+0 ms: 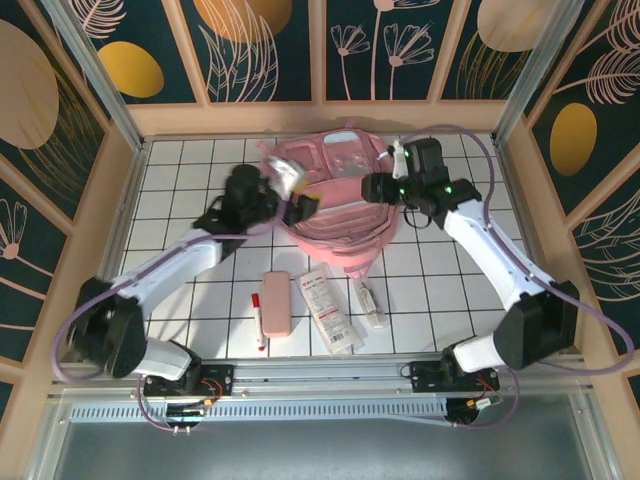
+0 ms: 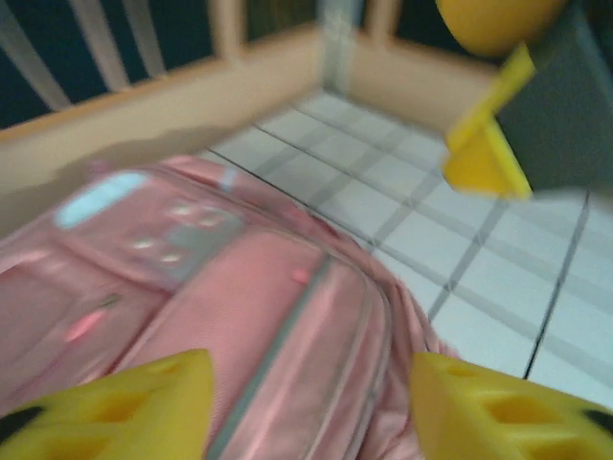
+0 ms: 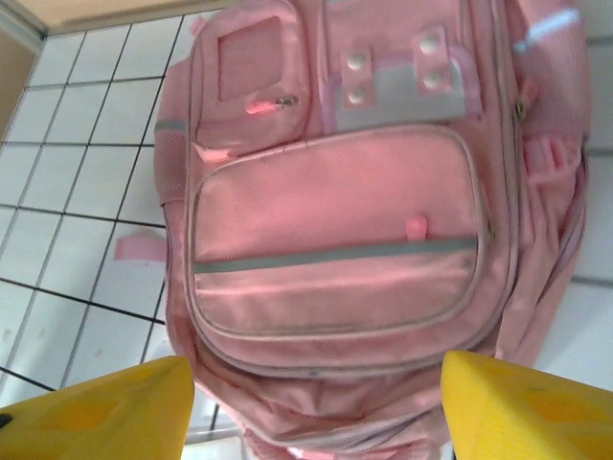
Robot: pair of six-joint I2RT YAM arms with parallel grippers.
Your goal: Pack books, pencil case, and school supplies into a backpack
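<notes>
The backpack (image 1: 335,195) lies flat at the far middle of the table, front pockets up. The left gripper (image 1: 297,192) is at its left edge and the right gripper (image 1: 378,187) at its right edge. In both wrist views the yellow fingers (image 3: 115,407) stand apart with nothing between them, so both are released and empty, with pink fabric beyond them.

The loose supplies form a row on the near side of the backpack, towards the arm bases. From left to right they are the marker (image 1: 258,318), the pencil case (image 1: 277,302), the white packet (image 1: 331,310) and the small tube (image 1: 370,303). Each has its long axis running roughly from the backpack towards the bases, and the packet is slightly slanted.

The row lies behind both sets of fingers, so I judge either arm must draw back. The left arm is nearer the pencil case and marker, and the right arm is nearer the tube.
</notes>
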